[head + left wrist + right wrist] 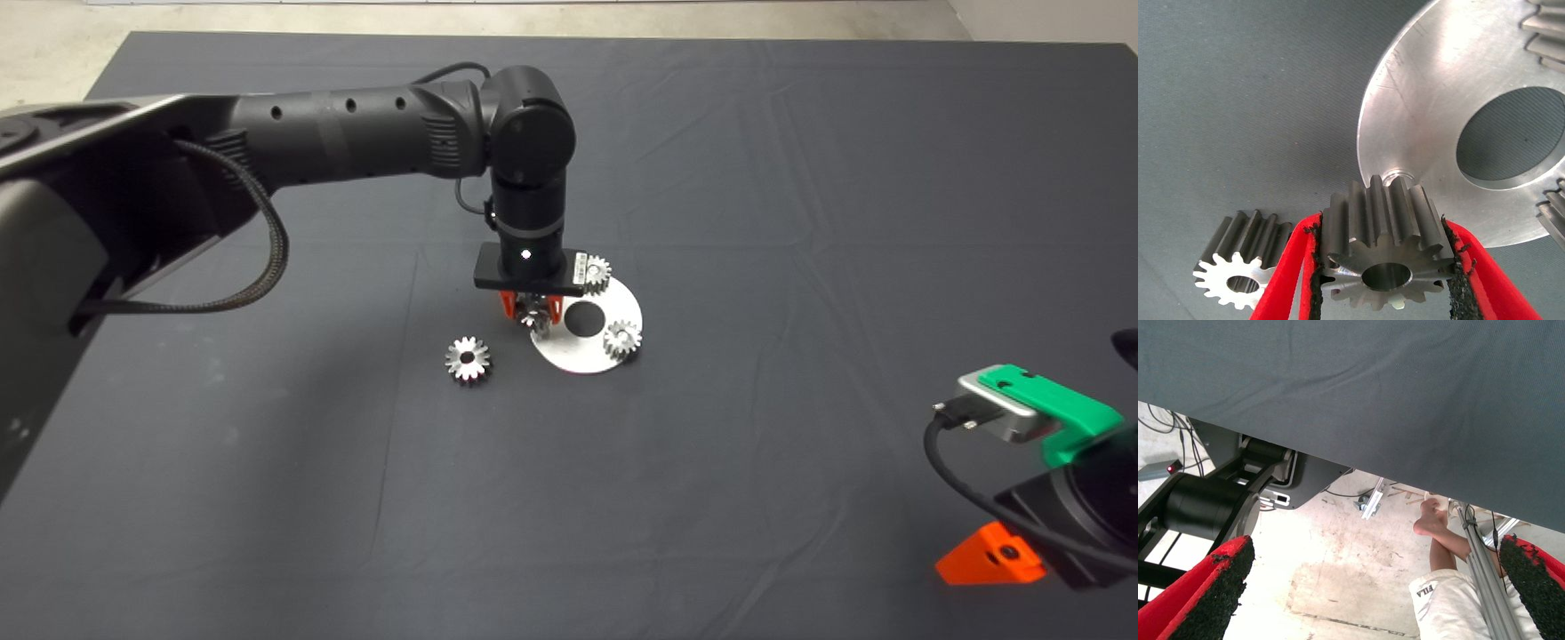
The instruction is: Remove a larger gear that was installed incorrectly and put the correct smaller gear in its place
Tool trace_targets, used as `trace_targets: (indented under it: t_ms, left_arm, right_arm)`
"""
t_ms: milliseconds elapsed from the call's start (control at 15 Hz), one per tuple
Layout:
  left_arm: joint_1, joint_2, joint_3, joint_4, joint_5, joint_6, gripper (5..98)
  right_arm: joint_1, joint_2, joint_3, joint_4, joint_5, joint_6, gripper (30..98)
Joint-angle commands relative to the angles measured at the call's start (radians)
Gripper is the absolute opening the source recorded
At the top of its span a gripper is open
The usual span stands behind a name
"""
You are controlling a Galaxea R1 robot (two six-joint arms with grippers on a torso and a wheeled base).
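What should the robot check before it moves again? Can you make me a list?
1. Left gripper shut on the smaller gear: ok.
2. Seat hole at the edge of the silver plate bare: ok.
3. How far the smaller gear is lifted above the plate: cannot tell.
4. Larger gear lying free on the mat beside the plate: ok.
5. Two other gears on the plate, apart from the held gear: ok.
6. Right gripper open, parked at the mat's near right edge, out of the way: ok.
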Motion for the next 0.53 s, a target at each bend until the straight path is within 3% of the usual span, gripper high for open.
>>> trace_targets:
  t_ms: [0, 67, 467]
  left_arm:
    - [-0.029, 0.003, 0.001, 0.005, -0.018, -0.003, 36.0]
    - [-0.029, 0.003, 0.002, 0.006, -0.027, -0.003, 36.0]
    - [-0.029, 0.004, 0.006, 0.004, -0.03, -0.006, 36.0]
  right_arm:
    - [0.01, 0.002, 0.003, 0.031, -0.059, 0.003, 96.9]
    - [0.01, 0.002, 0.003, 0.031, -0.059, 0.003, 96.9]
    - [0.01, 0.002, 0.003, 0.031, -0.059, 0.003, 96.9]
